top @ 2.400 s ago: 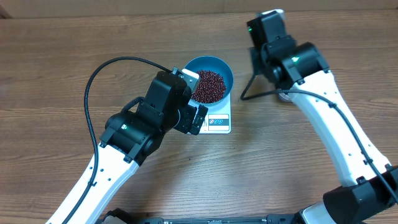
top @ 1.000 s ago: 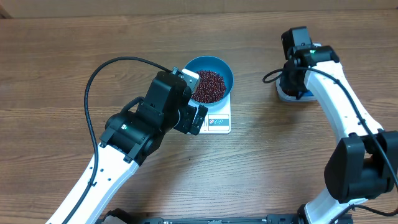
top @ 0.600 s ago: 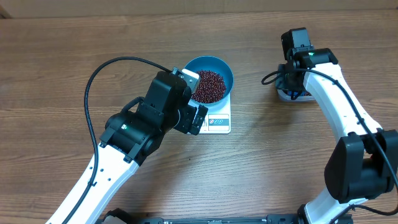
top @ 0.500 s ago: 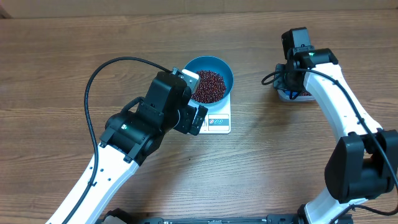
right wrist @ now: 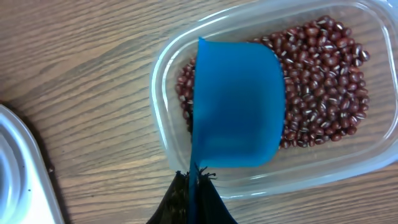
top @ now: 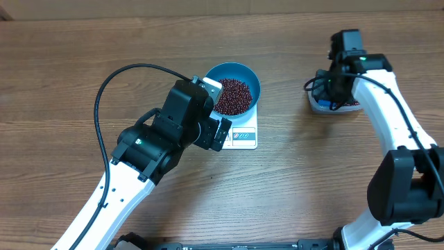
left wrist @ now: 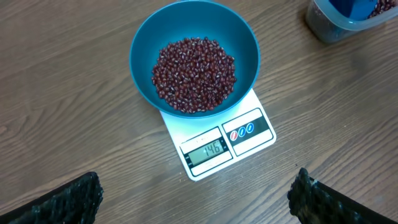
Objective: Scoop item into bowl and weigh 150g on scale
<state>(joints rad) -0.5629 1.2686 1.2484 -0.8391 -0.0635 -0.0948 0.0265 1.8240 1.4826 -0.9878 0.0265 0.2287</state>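
The blue bowl (top: 236, 72) stands on the white scale (top: 244, 136) and holds a heap of red-brown beans (top: 232, 96). In the left wrist view the bowl (left wrist: 245, 43) and its beans (left wrist: 194, 74) sit above the scale (left wrist: 252, 134), whose display reads 146. My left gripper (left wrist: 193, 208) is open, hanging just in front of the scale, with nothing between its fingers. My right gripper (right wrist: 194, 186) is shut on the handle of a small blue scoop (right wrist: 236, 112). The scoop hangs over a clear tub (right wrist: 163, 93) of beans (right wrist: 323, 81); its visible face shows no beans.
The clear tub (top: 331, 105) sits on the wooden table to the right of the scale, under my right arm (top: 378, 104). The tub's corner shows in the left wrist view (left wrist: 348, 18). A pale rimmed object (right wrist: 18, 180) lies at the left edge of the right wrist view.
My right arm has carried the scoop down to the tub, then shifted a little to the right over it. The left arm, bowl and scale have not moved.
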